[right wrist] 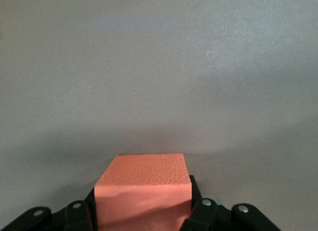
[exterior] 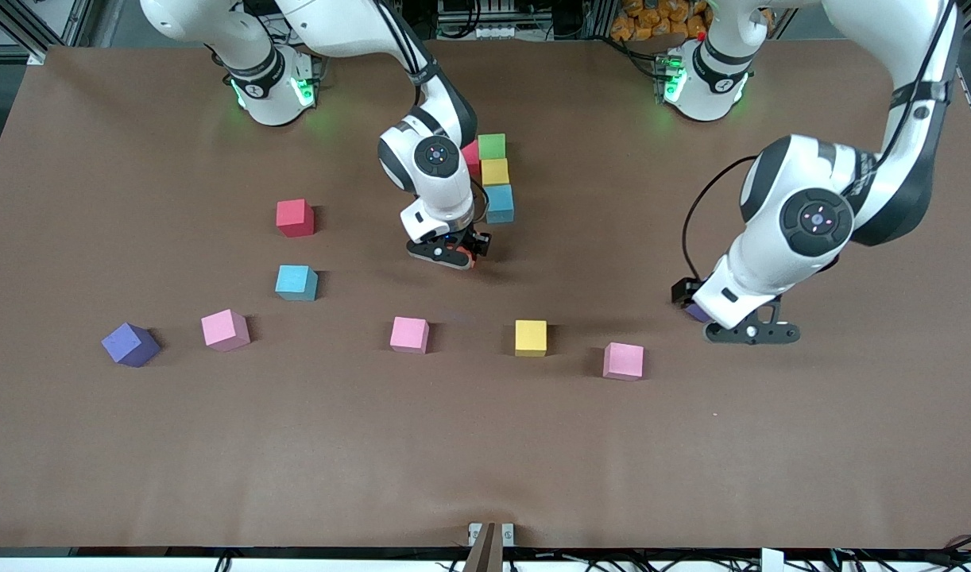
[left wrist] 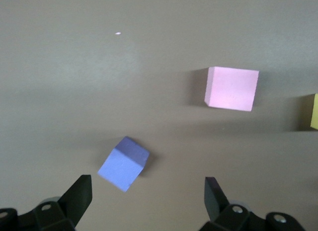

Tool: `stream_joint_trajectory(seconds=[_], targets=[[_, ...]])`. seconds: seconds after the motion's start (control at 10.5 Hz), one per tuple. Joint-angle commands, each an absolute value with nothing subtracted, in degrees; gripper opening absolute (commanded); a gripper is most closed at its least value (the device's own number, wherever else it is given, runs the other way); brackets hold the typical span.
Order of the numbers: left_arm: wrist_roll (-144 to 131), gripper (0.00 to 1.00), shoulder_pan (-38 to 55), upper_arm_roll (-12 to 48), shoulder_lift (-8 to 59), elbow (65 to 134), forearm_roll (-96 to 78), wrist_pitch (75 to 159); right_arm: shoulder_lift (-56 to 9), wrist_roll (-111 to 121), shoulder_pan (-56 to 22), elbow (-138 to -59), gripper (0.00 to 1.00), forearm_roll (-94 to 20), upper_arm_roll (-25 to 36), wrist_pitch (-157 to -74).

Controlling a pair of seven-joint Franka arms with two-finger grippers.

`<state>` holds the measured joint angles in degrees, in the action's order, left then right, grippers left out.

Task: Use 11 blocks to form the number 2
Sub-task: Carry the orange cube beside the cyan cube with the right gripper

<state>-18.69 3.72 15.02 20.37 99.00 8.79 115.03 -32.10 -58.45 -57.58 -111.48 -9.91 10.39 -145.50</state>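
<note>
The right gripper (right wrist: 141, 216) clamps an orange block (right wrist: 143, 193) beside bare tabletop (exterior: 454, 445) (roomy, uncluttered); the left gripper (left wrist: 146, 196), jaws apart, hovers over a purple cube (left wrist: 123, 163).

This was a robotics laboratory. Two white Franka arms, the right arm (exterior: 422, 151) and the left arm (exterior: 819, 214), were bolted along the top edge of the frame, green status lights glowing at their bases. They stood at a wide table (exterior: 485, 461) covered with plain brown matting, on which small coloured foam cubes (exterior: 295, 218) lay scattered as test pieces. Aluminium framing rails (exterior: 25, 24) showed in the upper left corner, and bundled cables and equipment sat along the top centre. More cabling ran along the bottom edge, with a small bracket (exterior: 489, 540) fixed at the bottom centre of the table.
</note>
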Motion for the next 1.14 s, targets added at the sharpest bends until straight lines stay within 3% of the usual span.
stream_joint_trajectory(seconds=[0.0,0.19,0.38,0.67,1.05], targets=[[-19.6,1.00,4.8,14.5,24.7,95.3,7.0,115.4,-33.2,-57.7,-58.4,-110.5,0.49,-10.9,10.8,-145.3],[-19.9,1.00,5.8,14.6,28.7,93.9,7.5,117.5,-32.3,-55.6,-58.1,-110.7,0.47,-10.9,10.8,-144.8],[-20.6,1.00,6.1,14.6,29.9,93.8,7.3,117.9,-27.0,-47.7,-55.2,-114.1,0.47,-10.8,9.3,-143.6],[-23.4,1.00,6.0,14.5,30.9,93.7,7.3,121.3,-17.9,-22.2,-51.9,-120.1,0.47,-10.4,8.1,-139.4],[-26.5,1.00,6.1,14.5,32.1,93.6,7.5,121.8,-9.5,10.0,-50.2,-128.8,0.47,-10.2,8.1,-140.8]])
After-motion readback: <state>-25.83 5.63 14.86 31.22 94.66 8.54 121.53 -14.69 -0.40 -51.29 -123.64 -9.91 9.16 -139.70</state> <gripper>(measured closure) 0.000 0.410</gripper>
